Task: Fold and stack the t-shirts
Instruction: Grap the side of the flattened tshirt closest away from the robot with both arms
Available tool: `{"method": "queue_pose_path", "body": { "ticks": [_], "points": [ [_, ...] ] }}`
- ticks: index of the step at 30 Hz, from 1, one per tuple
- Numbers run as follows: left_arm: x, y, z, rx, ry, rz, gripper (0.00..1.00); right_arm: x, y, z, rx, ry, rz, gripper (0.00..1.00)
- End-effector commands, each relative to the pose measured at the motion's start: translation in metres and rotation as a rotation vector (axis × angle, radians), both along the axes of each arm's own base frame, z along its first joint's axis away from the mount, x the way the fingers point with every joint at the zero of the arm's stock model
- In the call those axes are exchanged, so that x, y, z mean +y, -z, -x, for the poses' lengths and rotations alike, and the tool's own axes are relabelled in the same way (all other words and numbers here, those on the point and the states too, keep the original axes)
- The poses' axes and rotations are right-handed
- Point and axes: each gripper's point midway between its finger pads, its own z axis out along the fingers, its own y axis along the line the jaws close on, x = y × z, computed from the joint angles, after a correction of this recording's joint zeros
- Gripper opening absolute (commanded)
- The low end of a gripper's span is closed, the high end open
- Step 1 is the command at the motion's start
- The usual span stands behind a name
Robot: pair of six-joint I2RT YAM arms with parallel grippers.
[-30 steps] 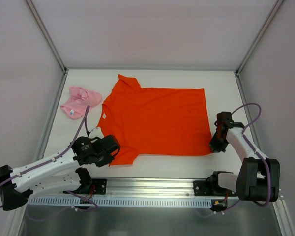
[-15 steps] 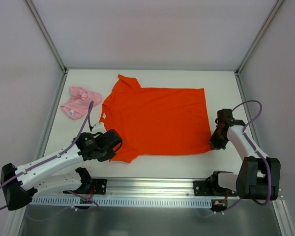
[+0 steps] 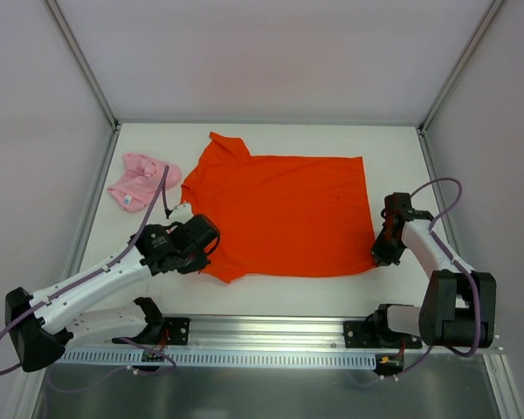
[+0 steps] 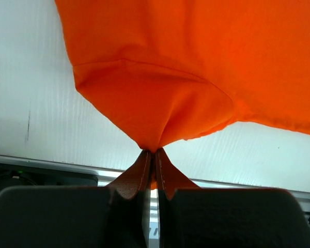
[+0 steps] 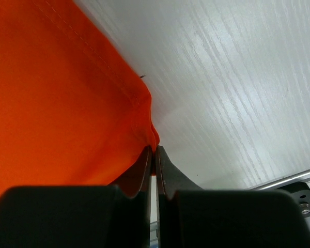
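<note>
- At the centre of the white table (image 3: 393, 148), the orange-red t-shirt (image 3: 284, 209) lies spread flat, collar toward the left side and hem toward the right side
- Its far sleeve points toward the back wall; its near sleeve is gathered at the left arm
- Left gripper (image 4: 153, 155): fingers clenched on the near sleeve of the orange-red t-shirt. In the left wrist view the cloth is drawn into a cone that narrows to the pinch point, with no gap between the fingertips
- Right gripper (image 5: 154, 152): fingers clenched on the near right hem corner of the same t-shirt. In the right wrist view the stitched hem edge runs down into the closed fingertips, with bare table to the right of it
- Both grip points sit along the near edge of the garment, one at each end
- The pale pink t-shirt (image 3: 141, 179) lies crumpled at the far left of the table, just beside the collar of the orange-red t-shirt; contact between the two cannot be determined
- Neither gripper touches the pale pink t-shirt
</note>
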Motion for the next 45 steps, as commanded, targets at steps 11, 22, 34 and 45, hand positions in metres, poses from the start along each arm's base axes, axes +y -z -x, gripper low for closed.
{"method": "queue_pose_path", "body": {
  "ticks": [11,22,34,45],
  "points": [
    [0.008,-0.023,-0.050,-0.087,-0.007,-0.009,0.00,0.002,-0.019,-0.031,-0.036,-0.051,-0.002,0.01],
    [0.004,-0.034,-0.084,-0.114,0.014,-0.019,0.00,0.000,-0.023,-0.052,-0.037,-0.069,0.007,0.01],
    [0.005,-0.040,-0.120,-0.135,0.018,-0.022,0.00,-0.001,-0.028,-0.078,-0.036,-0.071,0.012,0.01],
    [0.007,-0.049,-0.147,-0.156,0.040,-0.023,0.00,-0.001,-0.025,-0.093,-0.028,-0.066,0.016,0.01]
  ]
}}
